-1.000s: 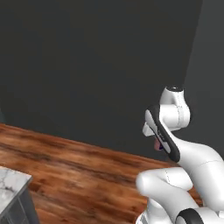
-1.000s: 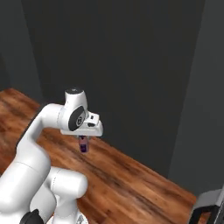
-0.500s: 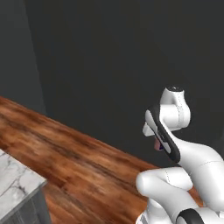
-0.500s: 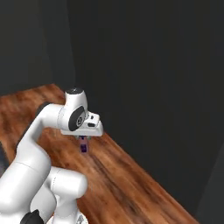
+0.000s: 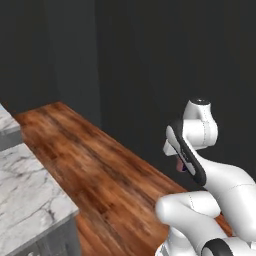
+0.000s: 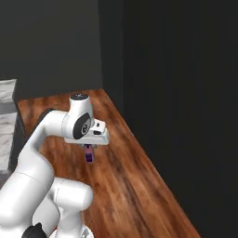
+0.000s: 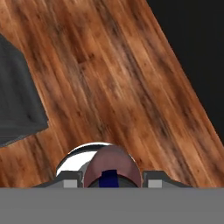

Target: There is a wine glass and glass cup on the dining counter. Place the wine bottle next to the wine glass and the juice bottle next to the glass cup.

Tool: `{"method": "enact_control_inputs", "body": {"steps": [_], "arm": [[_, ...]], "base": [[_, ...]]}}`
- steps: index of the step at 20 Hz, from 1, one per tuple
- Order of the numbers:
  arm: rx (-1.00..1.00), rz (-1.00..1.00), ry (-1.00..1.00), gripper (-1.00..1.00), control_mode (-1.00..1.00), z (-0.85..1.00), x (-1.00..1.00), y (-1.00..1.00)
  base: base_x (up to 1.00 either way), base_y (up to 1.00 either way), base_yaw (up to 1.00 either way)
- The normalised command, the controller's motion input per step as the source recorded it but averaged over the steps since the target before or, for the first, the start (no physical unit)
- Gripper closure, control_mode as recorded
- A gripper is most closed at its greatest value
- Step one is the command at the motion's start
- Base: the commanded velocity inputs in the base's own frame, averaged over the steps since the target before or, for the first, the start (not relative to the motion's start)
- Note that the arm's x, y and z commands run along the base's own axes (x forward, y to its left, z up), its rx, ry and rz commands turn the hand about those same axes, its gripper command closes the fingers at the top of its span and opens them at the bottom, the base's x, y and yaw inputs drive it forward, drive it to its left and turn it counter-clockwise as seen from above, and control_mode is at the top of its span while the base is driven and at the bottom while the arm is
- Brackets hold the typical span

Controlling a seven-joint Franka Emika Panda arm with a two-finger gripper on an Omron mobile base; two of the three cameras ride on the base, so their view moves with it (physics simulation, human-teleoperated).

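Note:
My gripper (image 6: 89,149) is shut on the juice bottle (image 6: 89,156), a small reddish bottle that hangs below the hand over the wooden floor. In the hand view the bottle's rounded reddish body with its dark blue cap (image 7: 108,178) sits between the two fingertips. A sliver of the pink bottle (image 5: 179,165) peeks from behind the wrist in the left base view. The arm is folded close above the base. The wine glass, glass cup and wine bottle are out of view.
A white marble counter top (image 5: 27,200) on a grey base stands at the lower left, and its end (image 6: 7,104) is at the left edge. Its grey side (image 7: 17,103) lies left of the hand. Dark walls (image 6: 176,93) close off the wooden floor (image 5: 100,165).
The whole picture has shifted as the base moves: the marble counter has come further into the left base view. The arm keeps its pose with the bottle in the gripper.

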Motion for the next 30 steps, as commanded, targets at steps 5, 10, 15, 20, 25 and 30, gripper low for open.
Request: {"method": "enact_control_inputs", "body": {"steps": [5, 10, 15, 20, 25, 30], "arm": [[0.0, 0.0, 0.0, 1.0, 1.0, 0.0, 0.0, 0.0], [0.0, 0.0, 0.0, 1.0, 1.0, 0.0, 0.0, 0.0], [0.0, 0.0, 0.0, 1.0, 1.0, 0.0, 0.0, 0.0], [0.0, 0.0, 0.0, 1.0, 1.0, 0.0, 0.0, 0.0], [0.0, 0.0, 0.0, 1.0, 1.0, 0.0, 0.0, 0.0], [0.0, 0.0, 0.0, 1.0, 1.0, 0.0, 0.0, 0.0]], "base": [[0.71, 0.0, 0.43], [0.74, -0.06, 0.34], [0.68, -0.28, 0.21], [0.71, -0.36, 0.11], [0.73, -0.36, 0.12], [0.75, -0.28, 0.2]]}}
